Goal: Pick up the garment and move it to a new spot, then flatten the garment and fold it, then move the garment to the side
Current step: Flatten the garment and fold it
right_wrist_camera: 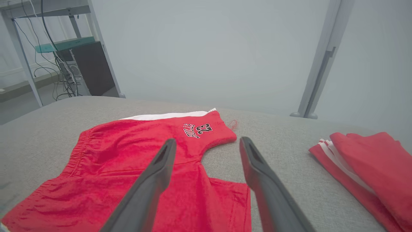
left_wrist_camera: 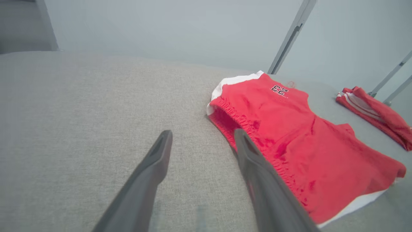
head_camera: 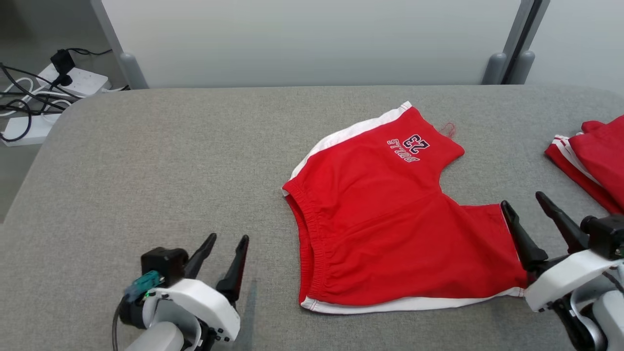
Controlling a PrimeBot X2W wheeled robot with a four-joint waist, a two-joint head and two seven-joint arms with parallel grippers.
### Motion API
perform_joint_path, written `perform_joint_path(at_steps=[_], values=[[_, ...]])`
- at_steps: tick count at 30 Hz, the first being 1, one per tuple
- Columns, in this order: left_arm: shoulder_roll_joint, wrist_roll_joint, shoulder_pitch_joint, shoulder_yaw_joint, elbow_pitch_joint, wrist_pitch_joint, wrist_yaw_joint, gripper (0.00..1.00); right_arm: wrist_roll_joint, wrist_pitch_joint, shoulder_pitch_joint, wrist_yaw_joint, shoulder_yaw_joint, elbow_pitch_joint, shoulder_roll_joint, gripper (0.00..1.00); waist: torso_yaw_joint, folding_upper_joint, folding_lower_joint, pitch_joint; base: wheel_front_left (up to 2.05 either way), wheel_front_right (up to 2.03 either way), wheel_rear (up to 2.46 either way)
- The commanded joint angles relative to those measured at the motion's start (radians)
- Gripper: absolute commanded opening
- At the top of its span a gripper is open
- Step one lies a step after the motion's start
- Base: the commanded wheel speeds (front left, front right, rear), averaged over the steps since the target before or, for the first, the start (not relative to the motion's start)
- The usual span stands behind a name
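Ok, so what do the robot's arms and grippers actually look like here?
The left gripper and right gripper each have two long dark grey fingers tapering to points, set on a white moulded wrist shell with a black block beside it. The left wrist also carries a teal connector and a dark looping cable. The forearms are pale grey.

Open table [head_camera: 146, 161] left of the shorts [head_camera: 385, 219]; red pile [head_camera: 594, 156] blocks far right
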Motion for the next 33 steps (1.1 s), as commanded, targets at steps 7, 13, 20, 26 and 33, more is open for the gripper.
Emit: perform_joint_path(at_steps=[7, 13, 20, 26, 33], values=[[-0.007, 0.113, 0.168, 0.321, -0.258, -0.011, 0.065, 1.0, -0.079, -0.027, 0.058, 0.0, -0.074, -0.031, 0.104, 1.0, 0.014, 0.0, 0.0, -0.054, 0.0, 0.0, 0.0], [-0.071, 0.269, 0.292, 0.458, -0.407, -0.011, 0.042, 1.0, -0.11, -0.03, 0.125, 0.0, -0.157, -0.077, 0.203, 1.0, 0.01, 0.0, 0.0, -0.081, 0.0, 0.0, 0.0], [-0.162, 0.397, 0.386, 0.559, -0.466, -0.011, -0.007, 1.0, -0.115, -0.03, 0.213, 0.0, -0.162, -0.155, 0.248, 1.0, -0.005, 0.0, 0.0, -0.102, 0.0, 0.0, 0.0], [-0.19, 0.594, 0.457, 0.579, -0.487, -0.011, -0.029, 1.0, -0.146, -0.03, 0.294, 0.0, -0.172, -0.231, 0.241, 1.0, -0.013, 0.0, 0.0, -0.116, 0.0, 0.0, 0.0], [-0.231, 0.666, 0.507, 0.636, -0.482, -0.011, -0.054, 1.0, -0.162, -0.031, 0.352, 0.0, -0.186, -0.271, 0.234, 1.0, -0.013, 0.0, 0.0, -0.123, 0.0, 0.0, 0.0]])
